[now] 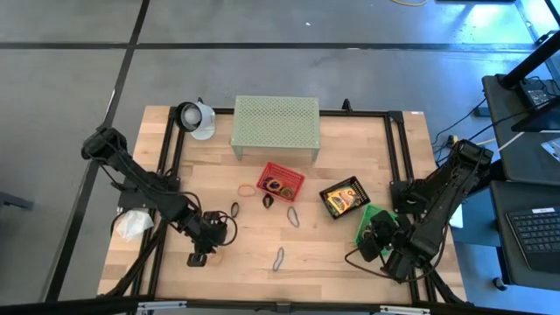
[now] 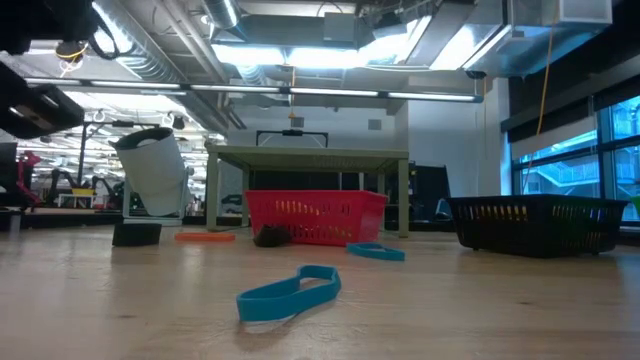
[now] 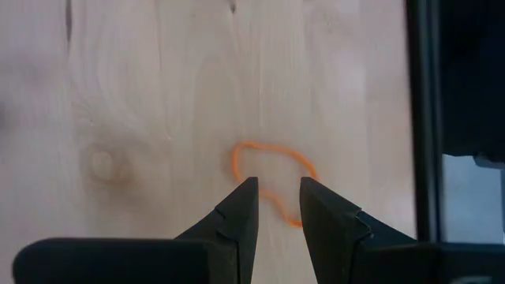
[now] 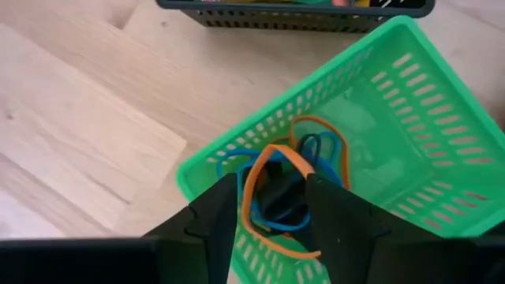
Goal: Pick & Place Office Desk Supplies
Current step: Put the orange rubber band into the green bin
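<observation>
Orange loop (image 4: 276,193), seemingly draped between right gripper's (image 4: 272,209) parted fingers, hidden from overhead.

Both arms are matte black: the left arm (image 1: 144,188) and right arm (image 1: 437,206) are built of chunky jointed segments with dark cables alongside. Each ends in two tapered, wedge-shaped black fingers (image 3: 237,225) on a broad flat bar. Screws or markings are perhaps there, but too small to tell.

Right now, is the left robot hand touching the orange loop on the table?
Cannot tell. In the left wrist view, the left gripper stands open above the orange loop, fingertips overlapping its outline, but no view shows contact or a gap.
</observation>
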Controlling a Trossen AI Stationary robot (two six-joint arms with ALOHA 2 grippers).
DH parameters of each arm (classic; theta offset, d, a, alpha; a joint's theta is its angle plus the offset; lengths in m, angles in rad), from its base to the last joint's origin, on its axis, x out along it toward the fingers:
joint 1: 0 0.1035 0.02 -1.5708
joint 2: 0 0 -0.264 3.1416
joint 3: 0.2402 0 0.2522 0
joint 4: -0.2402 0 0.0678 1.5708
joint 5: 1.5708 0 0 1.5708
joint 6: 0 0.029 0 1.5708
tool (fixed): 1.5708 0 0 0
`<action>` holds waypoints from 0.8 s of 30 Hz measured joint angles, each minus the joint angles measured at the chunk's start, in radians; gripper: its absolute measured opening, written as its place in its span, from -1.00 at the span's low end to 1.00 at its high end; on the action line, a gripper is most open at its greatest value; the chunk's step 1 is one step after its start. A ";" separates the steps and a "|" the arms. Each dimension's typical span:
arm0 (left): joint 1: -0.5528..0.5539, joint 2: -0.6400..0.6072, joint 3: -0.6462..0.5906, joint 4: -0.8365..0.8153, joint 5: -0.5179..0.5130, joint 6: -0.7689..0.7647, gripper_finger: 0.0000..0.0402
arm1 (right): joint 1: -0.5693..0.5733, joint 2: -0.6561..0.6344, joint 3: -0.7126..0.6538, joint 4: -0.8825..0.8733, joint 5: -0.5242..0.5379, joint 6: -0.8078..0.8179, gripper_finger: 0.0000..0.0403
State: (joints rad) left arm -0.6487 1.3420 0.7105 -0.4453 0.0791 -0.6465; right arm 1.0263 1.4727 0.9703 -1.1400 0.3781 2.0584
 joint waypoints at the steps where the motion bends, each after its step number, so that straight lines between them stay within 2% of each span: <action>1: -0.001 0.012 0.000 0.001 -0.001 -0.006 -0.56 | 0.003 -0.003 0.000 0.004 0.003 0.002 -0.24; 10: 0.000 0.147 0.003 0.035 0.022 -0.013 -0.56 | 0.005 -0.007 0.000 0.029 0.084 0.002 -0.24; 18: 0.000 0.220 0.054 0.000 -0.111 -0.020 -0.56 | 0.005 -0.007 0.000 0.078 0.153 -0.015 -0.24; 24: -0.010 0.254 0.103 -0.054 -0.119 0.021 -0.56 | 0.005 -0.007 0.000 0.112 0.165 -0.051 -0.24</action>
State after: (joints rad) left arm -0.6582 1.5965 0.8139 -0.4989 -0.0396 -0.6258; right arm 1.0313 1.4658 0.9703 -1.0280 0.5430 2.0079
